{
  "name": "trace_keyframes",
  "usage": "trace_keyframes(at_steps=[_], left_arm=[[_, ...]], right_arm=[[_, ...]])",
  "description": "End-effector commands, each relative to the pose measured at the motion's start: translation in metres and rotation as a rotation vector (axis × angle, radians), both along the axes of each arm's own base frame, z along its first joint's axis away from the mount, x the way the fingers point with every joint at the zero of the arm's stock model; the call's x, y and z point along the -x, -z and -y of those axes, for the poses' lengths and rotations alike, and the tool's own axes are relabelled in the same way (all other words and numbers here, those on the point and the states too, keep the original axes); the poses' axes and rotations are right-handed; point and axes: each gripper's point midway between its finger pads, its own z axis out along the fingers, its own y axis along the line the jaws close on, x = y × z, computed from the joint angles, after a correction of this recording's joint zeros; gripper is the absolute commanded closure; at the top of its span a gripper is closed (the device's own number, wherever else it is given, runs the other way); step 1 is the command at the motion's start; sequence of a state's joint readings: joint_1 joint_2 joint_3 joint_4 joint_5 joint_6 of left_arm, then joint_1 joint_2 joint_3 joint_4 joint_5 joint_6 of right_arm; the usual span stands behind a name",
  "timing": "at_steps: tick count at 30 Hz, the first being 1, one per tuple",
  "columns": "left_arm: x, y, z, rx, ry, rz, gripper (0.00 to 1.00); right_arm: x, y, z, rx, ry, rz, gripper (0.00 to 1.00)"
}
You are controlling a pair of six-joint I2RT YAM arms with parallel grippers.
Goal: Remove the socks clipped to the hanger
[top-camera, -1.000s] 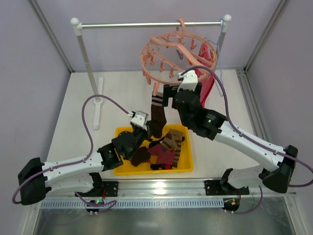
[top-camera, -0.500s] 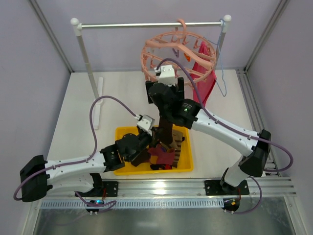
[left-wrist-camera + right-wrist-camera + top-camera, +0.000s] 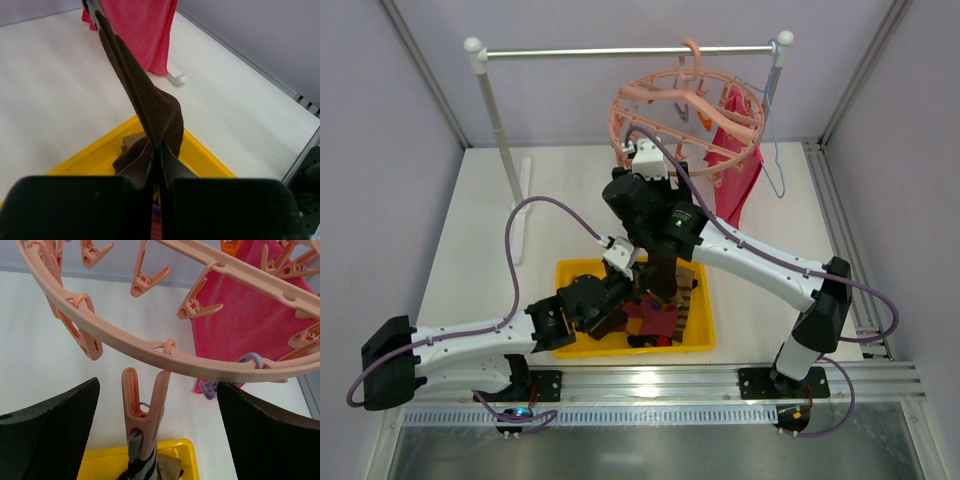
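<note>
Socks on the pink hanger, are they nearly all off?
Nearly. Several socks lie in the yellow bin. One brown sock is clipped in a peg on the hanger: the left claw is shut on its lower end and the open right claw sits around that peg. Left: squeeze the peg, drop it in. I see no other sock clipped.
</note>
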State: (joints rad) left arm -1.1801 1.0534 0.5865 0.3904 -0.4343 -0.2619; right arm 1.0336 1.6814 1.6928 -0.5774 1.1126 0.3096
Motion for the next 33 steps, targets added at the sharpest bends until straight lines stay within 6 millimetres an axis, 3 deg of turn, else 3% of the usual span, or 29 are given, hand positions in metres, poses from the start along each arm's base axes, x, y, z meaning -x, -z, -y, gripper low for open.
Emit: trace_keyframes(at_steps=[1,9,13,19,21,23,24,27,31,33], left_arm=[[0.004,-0.027,0.006,0.067,0.022,0.019,1.0],[0.007,-0.026,0.008,0.063,0.028,0.017,1.0],[0.007,-0.021,0.01,0.054,0.033,0.011,1.0],[0.007,-0.018,0.012,0.045,0.035,0.008,1.0],[0.007,-0.017,0.012,0.043,0.033,0.007,1.0],[0.006,-0.017,0.012,0.041,0.03,0.007,1.0],[0.006,-0.017,0.012,0.041,0.028,0.007,1.0],[0.006,-0.017,0.008,0.037,0.021,0.011,1.0],[0.001,-0.015,-0.003,0.011,-0.025,0.027,1.0],[0.0,-0.019,-0.009,0.006,-0.043,0.044,1.0]], right_arm=[[-0.001,-0.023,0.003,0.004,0.053,0.066,0.02],[-0.003,-0.023,0.002,0.027,0.065,0.076,0.34],[-0.003,-0.024,0.003,0.037,0.074,0.081,0.95],[-0.002,-0.022,0.007,0.045,0.081,0.08,0.96],[-0.002,-0.021,0.007,0.044,0.077,0.079,0.87],[-0.002,-0.021,0.007,0.037,0.071,0.079,0.57],[-0.001,-0.019,0.006,0.036,0.063,0.076,0.28],[0.002,-0.018,0.008,0.032,0.057,0.073,0.12],[0.009,-0.02,0.015,-0.009,0.048,0.07,0.01],[0.014,-0.016,0.019,-0.011,0.04,0.06,0.0]])
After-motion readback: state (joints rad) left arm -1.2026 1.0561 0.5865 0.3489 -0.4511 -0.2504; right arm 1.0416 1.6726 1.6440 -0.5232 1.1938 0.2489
